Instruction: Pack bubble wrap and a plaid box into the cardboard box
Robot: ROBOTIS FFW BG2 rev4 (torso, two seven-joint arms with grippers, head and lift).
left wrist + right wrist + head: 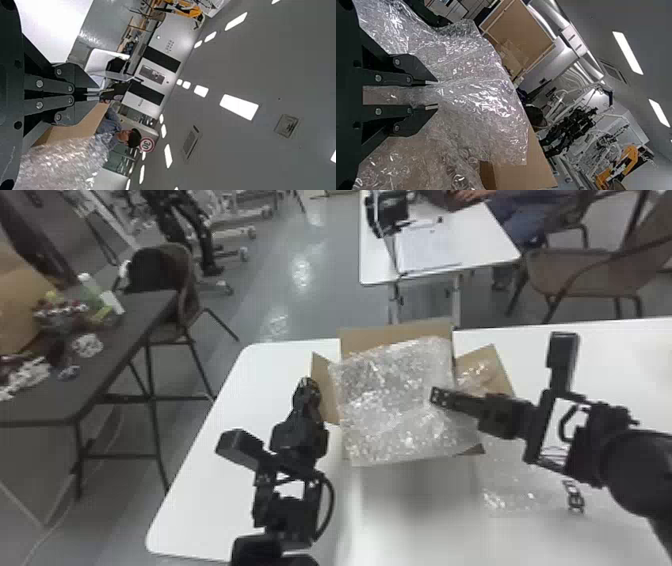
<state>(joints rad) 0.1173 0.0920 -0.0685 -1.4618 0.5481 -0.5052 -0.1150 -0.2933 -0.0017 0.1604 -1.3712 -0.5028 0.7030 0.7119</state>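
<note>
My white worktop (225, 490) is low in the head view. Near the middle sits the cardboard box (372, 337), with bubble wrap (390, 405) over it. My right gripper (436, 396) pinches the wrap. Left of the box, my left gripper (307, 383) has its fingers together.

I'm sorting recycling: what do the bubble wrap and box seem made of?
Bubble wrap: seemingly clear plastic film, glossy, with scattered glints and brown showing through. Cardboard box: matte brown paperboard by its plain, stiff flaps; whether corrugated, I cannot tell.
</note>
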